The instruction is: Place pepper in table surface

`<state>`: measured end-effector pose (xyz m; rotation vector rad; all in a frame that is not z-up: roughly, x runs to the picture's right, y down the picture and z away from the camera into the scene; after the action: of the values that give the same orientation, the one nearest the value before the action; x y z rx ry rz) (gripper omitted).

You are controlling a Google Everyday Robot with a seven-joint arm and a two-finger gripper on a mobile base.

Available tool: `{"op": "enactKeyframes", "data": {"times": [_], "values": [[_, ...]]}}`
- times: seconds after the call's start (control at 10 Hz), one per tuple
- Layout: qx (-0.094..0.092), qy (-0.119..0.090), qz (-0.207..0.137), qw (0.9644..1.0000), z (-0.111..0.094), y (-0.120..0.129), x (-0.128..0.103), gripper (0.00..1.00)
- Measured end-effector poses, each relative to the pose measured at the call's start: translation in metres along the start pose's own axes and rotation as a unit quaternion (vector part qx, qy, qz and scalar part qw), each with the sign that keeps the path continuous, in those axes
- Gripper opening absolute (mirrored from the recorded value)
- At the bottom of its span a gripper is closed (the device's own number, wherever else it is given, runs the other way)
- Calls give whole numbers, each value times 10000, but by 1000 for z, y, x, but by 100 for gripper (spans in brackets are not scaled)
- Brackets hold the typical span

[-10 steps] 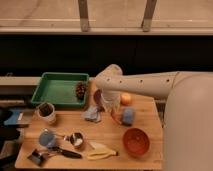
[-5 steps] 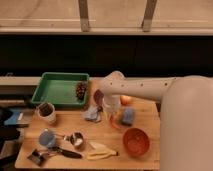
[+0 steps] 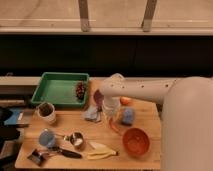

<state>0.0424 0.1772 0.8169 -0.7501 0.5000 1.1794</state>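
Observation:
My gripper (image 3: 111, 116) hangs down from the white arm over the middle of the wooden table surface (image 3: 150, 112). It is opening at the upper end of the slim red-orange pepper (image 3: 115, 126). The pepper slants down to the right, and its lower end is at or just above the tabletop. It lies between a grey-blue cloth (image 3: 92, 114) on the left and a blue object (image 3: 128, 116) on the right. The arm hides part of the purple bowl (image 3: 98, 97) behind the gripper.
A green tray (image 3: 52, 90) with a dark cluster (image 3: 80, 90) stands at the back left. A round orange fruit (image 3: 125, 101), an orange bowl (image 3: 136, 141), a yellow banana (image 3: 102, 150), a white cup (image 3: 46, 112), a blue cup (image 3: 47, 138), a metal cup (image 3: 76, 139) and a black tool (image 3: 59, 151) lie around.
The arm has lowered. The gripper has come down over the middle of the table, and the pepper now shows under it.

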Motion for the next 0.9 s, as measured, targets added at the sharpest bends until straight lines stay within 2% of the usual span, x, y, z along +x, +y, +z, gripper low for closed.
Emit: {"op": "enactKeyframes", "data": {"times": [0.1,0.6,0.9], "values": [[-15,10,-3,10000,0,1,1,60],[-3,11,-32,10000,-5,3,4,61],[65,-158,-86,9998,-21,1,0,61]]}}
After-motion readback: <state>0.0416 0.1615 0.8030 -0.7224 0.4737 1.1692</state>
